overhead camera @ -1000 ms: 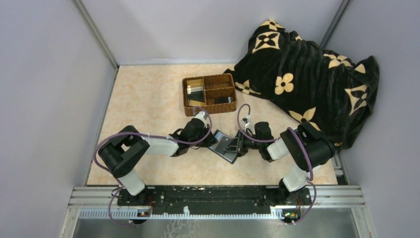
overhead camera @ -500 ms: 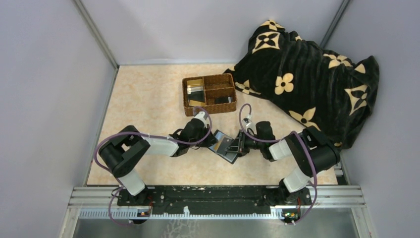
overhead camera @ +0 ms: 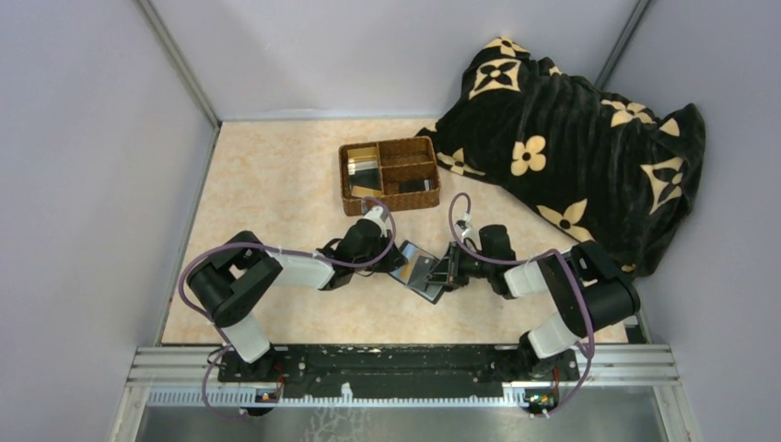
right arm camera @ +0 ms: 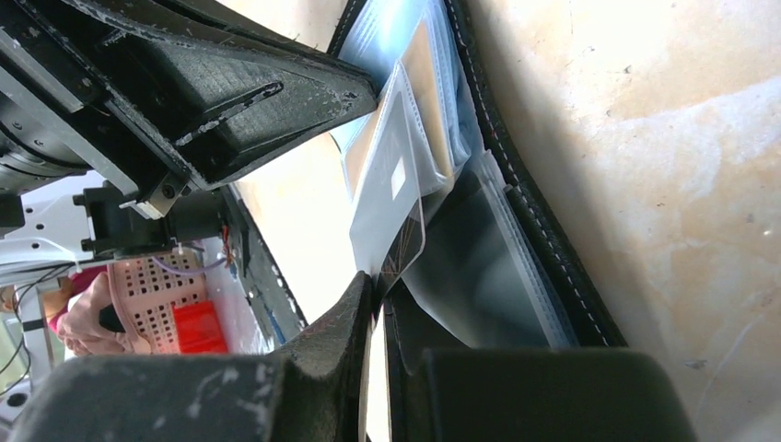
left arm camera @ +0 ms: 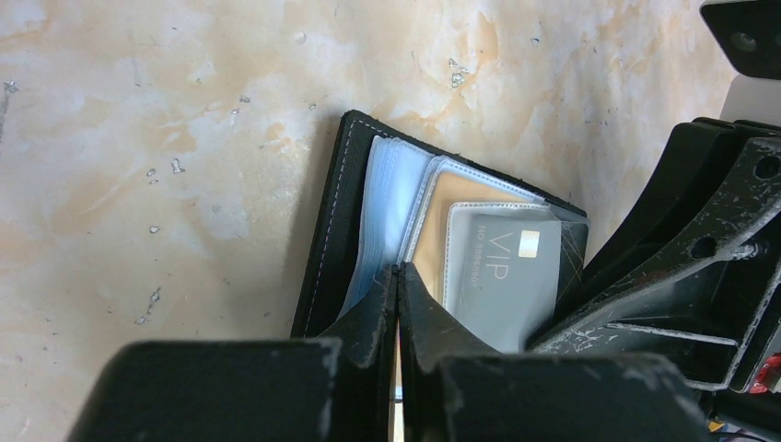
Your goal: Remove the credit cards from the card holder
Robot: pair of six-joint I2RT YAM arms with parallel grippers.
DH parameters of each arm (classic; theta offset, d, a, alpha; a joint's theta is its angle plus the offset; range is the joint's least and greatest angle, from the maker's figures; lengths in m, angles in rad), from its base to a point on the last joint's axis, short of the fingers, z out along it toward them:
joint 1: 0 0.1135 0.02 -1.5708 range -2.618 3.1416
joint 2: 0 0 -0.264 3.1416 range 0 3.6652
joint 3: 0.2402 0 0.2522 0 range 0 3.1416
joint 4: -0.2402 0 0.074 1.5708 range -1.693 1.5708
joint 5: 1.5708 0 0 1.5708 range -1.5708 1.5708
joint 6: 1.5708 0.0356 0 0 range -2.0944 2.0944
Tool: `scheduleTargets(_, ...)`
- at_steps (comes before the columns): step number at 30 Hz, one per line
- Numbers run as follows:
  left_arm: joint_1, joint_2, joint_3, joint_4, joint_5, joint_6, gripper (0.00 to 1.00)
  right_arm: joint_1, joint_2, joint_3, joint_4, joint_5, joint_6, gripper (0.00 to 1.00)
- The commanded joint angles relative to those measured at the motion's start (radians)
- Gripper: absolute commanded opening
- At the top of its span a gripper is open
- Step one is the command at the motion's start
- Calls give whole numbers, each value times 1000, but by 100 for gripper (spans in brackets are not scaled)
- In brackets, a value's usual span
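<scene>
The black card holder (overhead camera: 419,270) lies open on the table between my two grippers, its clear sleeves fanned out. A grey credit card (left arm camera: 505,276) marked VIP sits in the top sleeve, with a gold card (left arm camera: 433,235) behind it. My left gripper (left arm camera: 397,270) is shut, pinching the sleeve edge of the card holder (left arm camera: 333,221). Opposite it, my right gripper (right arm camera: 378,290) is shut on the lower corner of the grey card (right arm camera: 391,189), which sticks partway out of its sleeve. In the top view the left gripper (overhead camera: 394,261) and right gripper (overhead camera: 445,273) sit either side of the holder.
A brown wicker divided tray (overhead camera: 343,180) stands behind the holder, with a gold card (overhead camera: 361,154) and other cards in its compartments. A black blanket with cream flowers (overhead camera: 571,147) is heaped at the back right. Grey walls enclose the table.
My right gripper's jaws have closed onto the grey card's corner, and the right arm's elbow has shifted slightly right. The left gripper and the holder have stayed put.
</scene>
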Motion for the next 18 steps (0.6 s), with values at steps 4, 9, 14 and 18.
scheduleTargets(4,-28,129,-51,-257,22,29,4,-11,-68,24,-25,5,-67,20)
scheduleTargets(9,-28,130,-52,-257,25,31,4,-11,-71,25,-24,10,-66,18)
scheduleTargets(14,-29,124,-58,-258,24,27,4,-11,-62,29,-21,22,-63,0)
scheduleTargets(18,-28,121,-66,-255,30,18,4,-13,-31,49,-22,47,-80,0)
